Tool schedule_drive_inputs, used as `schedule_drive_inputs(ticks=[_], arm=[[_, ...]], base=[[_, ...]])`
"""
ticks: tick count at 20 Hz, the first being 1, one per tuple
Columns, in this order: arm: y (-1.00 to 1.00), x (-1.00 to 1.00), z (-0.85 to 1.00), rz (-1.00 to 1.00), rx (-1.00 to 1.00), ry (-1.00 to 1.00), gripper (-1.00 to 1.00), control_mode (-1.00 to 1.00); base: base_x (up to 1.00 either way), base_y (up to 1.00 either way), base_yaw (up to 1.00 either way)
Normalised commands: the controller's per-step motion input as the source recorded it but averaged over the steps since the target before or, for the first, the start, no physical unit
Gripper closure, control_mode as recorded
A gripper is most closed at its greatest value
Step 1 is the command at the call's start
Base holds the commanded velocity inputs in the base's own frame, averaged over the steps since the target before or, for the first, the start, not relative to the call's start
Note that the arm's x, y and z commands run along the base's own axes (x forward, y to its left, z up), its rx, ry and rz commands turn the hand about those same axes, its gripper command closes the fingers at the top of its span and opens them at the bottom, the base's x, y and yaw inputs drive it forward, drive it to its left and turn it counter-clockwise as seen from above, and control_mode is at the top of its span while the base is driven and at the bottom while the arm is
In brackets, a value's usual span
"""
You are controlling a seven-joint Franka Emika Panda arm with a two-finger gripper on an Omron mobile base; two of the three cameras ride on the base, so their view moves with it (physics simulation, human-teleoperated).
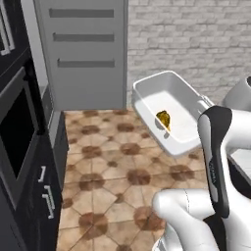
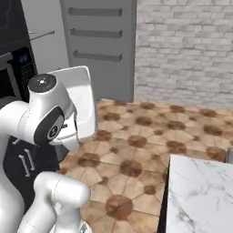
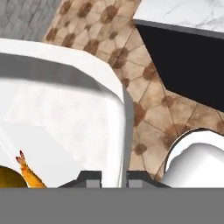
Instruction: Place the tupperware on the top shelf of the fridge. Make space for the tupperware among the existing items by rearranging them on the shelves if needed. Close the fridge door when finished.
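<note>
1. Nearest the hand camera, the gripper (image 3: 113, 177) has its two dark finger tips pinched onto the side wall of the tupperware (image 3: 65, 109), one tip inside the tub and one outside; the jaws are closed tight on that thin wall.
2. Left of the tips, at the tub's bottom, lie a fried shrimp and a rounded yellow-brown food item (image 3: 22, 175).
3. From the left base view, dark cabinets (image 1: 29, 186) with pale handles and a black oven front line the left side.
4. Next, the fridge door (image 1: 83, 54) stands open, its inner face with three narrow ledge bins turned toward the cameras.
5. Right of the door, the white tub is held in the air above the patterned tile floor (image 1: 108, 181), tilted, with the food items resting inside it.
6. Behind runs a pale brick wall (image 1: 196, 39).
7. Farthest right in the right base view, a marble counter (image 2: 200, 195) corner sits over the floor.
</note>
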Motion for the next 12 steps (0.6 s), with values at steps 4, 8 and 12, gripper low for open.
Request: schedule_drive_inputs(ticks=[4, 8, 12], arm=[[0.0, 0.0, 0.0, 0.0, 0.0, 0.0, 1.0, 1.0], [0.0, 0.0, 0.0, 0.0, 0.0, 0.0, 1.0, 1.0], [0.0, 0.0, 0.0, 0.0, 0.0, 0.0, 1.0, 1.0]], base=[[1.0, 0.65, -0.26], [1.0, 0.55, -0.11], [1.0, 0.18, 0.04]])
